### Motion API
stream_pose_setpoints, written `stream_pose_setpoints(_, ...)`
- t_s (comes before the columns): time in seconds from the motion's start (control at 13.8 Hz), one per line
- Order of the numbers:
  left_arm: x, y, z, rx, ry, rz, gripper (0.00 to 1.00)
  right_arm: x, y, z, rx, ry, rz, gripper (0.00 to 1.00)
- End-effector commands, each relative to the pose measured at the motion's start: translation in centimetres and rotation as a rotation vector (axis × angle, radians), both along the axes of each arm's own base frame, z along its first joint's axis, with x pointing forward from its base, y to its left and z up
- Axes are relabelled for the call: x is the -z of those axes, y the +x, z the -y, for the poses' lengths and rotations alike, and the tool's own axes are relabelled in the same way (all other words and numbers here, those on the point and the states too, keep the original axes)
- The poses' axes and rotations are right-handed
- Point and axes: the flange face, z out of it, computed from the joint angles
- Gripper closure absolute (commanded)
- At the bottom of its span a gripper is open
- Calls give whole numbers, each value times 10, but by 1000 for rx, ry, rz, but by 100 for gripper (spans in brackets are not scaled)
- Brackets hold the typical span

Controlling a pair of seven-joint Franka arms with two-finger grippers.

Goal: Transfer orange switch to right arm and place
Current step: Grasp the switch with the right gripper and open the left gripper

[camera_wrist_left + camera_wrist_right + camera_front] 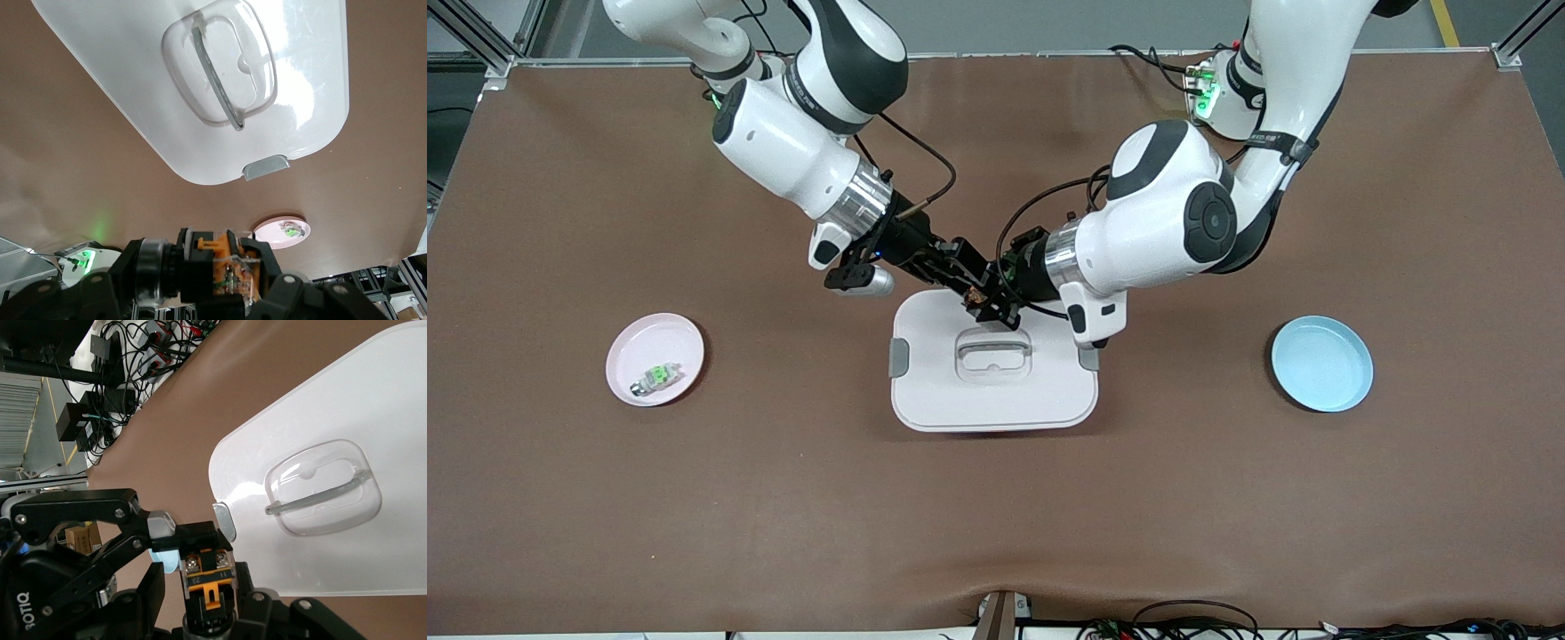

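The orange switch (979,296), a small black part with an orange face, hangs in the air between both grippers, over the edge of the white lid nearest the robots. My left gripper (993,307) is shut on it; in the left wrist view the switch (230,270) sits between that gripper's (220,277) fingers. My right gripper (963,274) is open around the same part. In the right wrist view the switch (208,570) stands between that gripper's (207,590) fingers, with a gap showing on one side. The left gripper's finger (100,513) reaches in there.
A white lidded box (996,400) with a clear handle lies at the table's middle, under both hands. A pink plate (627,342) holding a green-and-white part (656,377) is toward the right arm's end. A blue plate (1320,364) is toward the left arm's end.
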Motion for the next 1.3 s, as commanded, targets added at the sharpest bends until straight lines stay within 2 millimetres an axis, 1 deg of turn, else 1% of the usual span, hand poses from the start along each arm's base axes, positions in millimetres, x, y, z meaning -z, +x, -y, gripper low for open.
stream_pose_setpoints(0.0,-4,2,5,-13,-15,-1,87,5,8,-11,15,5,29,60)
stream_pose_setpoints(0.07,-4,2,5,-13,-15,-1,87,8,8,-15,20,3,39,66)
stream_pose_setpoints(0.14,-4,2,5,-13,-15,-1,86,10,7,-17,16,1,40,76)
stream_pose_setpoints(0.22,-3,2,5,-13,-14,-3,86,9,7,-17,10,0,47,88)
stream_pose_setpoints(0.29,-2,3,5,-13,-14,-4,86,9,7,-17,8,-1,50,99)
stream_pose_setpoints(0.43,-2,3,5,-13,-14,-4,85,9,7,-16,9,-1,50,100)
stream_pose_setpoints(0.51,-2,3,5,-13,-14,-4,79,9,7,-16,9,-1,50,100)
stream_pose_setpoints(0.58,-2,3,5,-13,-14,-4,62,9,7,-16,9,-1,50,100)
stream_pose_setpoints(0.72,-2,4,4,-15,-9,0,0,9,8,-16,10,-1,48,100)
stream_pose_setpoints(1.01,-8,5,0,-13,0,21,0,7,7,-16,14,5,40,100)
stream_pose_setpoints(1.16,-16,6,-6,-6,25,50,0,3,4,-15,9,8,35,100)
stream_pose_setpoints(1.23,-25,5,-10,0,44,82,0,0,2,-14,4,10,32,100)
